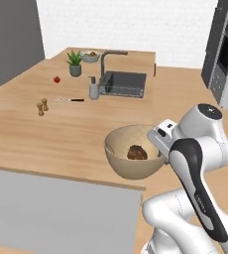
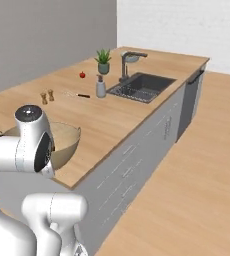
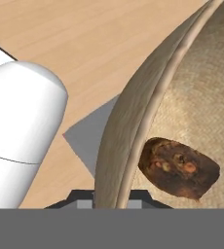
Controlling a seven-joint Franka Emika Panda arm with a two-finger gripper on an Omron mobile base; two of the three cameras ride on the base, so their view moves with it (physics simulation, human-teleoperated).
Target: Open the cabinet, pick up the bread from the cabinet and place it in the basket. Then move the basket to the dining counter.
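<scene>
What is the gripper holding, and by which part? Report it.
The gripper is shut on the basket, gripping its rim; the bread lies loose inside.

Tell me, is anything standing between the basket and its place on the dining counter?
Nothing visible does. The basket, with the bread inside, is still short of the dining counter, near its front edge, and the pincer is shut on its rim.

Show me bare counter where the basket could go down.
Free: the wide wood stretch between the basket and the shakers. Crowded: the far end, with soap bottle, knife, plant and fruit bowl. The gripper is shut on the basket's rim.
</scene>
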